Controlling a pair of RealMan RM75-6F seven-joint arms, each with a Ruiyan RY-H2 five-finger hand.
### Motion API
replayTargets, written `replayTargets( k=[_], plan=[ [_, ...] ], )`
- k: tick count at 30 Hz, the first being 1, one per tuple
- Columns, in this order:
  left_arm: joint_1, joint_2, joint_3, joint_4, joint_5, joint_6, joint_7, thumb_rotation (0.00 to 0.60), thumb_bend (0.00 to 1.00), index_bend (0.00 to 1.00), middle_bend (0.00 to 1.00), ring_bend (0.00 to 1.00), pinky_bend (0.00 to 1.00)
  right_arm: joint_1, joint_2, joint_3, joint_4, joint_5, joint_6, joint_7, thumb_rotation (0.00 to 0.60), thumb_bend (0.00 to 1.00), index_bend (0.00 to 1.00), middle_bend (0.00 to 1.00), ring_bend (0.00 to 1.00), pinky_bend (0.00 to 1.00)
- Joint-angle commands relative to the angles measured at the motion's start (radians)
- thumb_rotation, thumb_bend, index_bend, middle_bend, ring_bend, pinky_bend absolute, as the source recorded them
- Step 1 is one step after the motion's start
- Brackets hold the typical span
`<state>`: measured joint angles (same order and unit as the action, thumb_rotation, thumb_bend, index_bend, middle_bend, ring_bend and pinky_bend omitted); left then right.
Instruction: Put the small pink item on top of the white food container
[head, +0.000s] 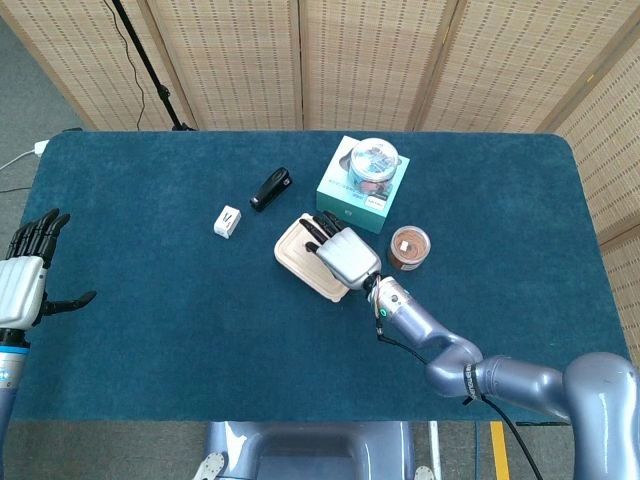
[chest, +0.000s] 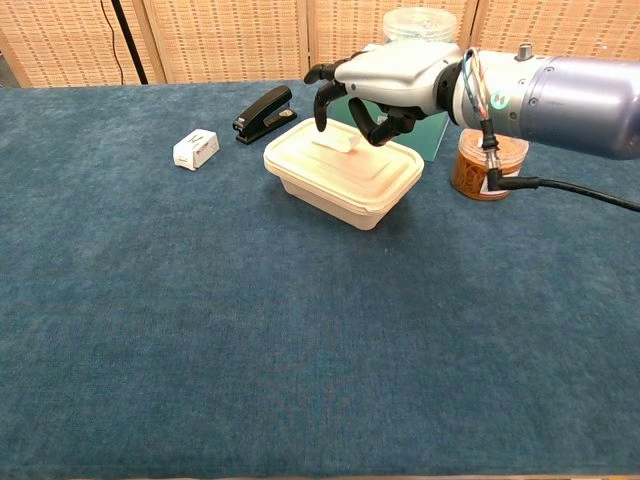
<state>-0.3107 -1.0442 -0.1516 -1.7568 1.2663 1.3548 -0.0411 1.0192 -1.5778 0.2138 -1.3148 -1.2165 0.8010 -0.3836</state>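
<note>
Hovering over the lid

The right hand (chest: 385, 88) hangs above the white food container (chest: 345, 190), fingers curled down. Only the pale lid shows directly beneath the fingertips; whether the small pink item is pinched or lying free, I cannot tell. The left hand (head: 22, 285) is spread, empty, far off.
</note>
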Motion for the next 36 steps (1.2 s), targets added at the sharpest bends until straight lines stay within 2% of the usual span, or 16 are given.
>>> replayTargets(
  k=[1,11,36],
  plan=[
    [0.001,0.000,-0.002,0.001,0.000,-0.003,0.000,0.600,0.00,0.00,0.00,0.00,0.00,0.005,-0.010,0.000,0.013,-0.002,0.002,0.003,0.600,1.00,0.29,0.00,0.00,0.00],
    [0.006,-0.001,-0.009,0.001,0.002,-0.010,0.001,0.600,0.00,0.00,0.00,0.00,0.00,0.015,-0.037,-0.019,0.087,-0.003,-0.001,-0.038,0.600,1.00,0.30,0.00,0.00,0.00],
    [0.015,-0.004,-0.017,-0.001,0.015,-0.020,0.007,0.600,0.00,0.00,0.00,0.00,0.00,0.001,-0.018,-0.049,0.069,0.013,-0.010,-0.077,0.600,1.00,0.34,0.00,0.00,0.00]
  ],
)
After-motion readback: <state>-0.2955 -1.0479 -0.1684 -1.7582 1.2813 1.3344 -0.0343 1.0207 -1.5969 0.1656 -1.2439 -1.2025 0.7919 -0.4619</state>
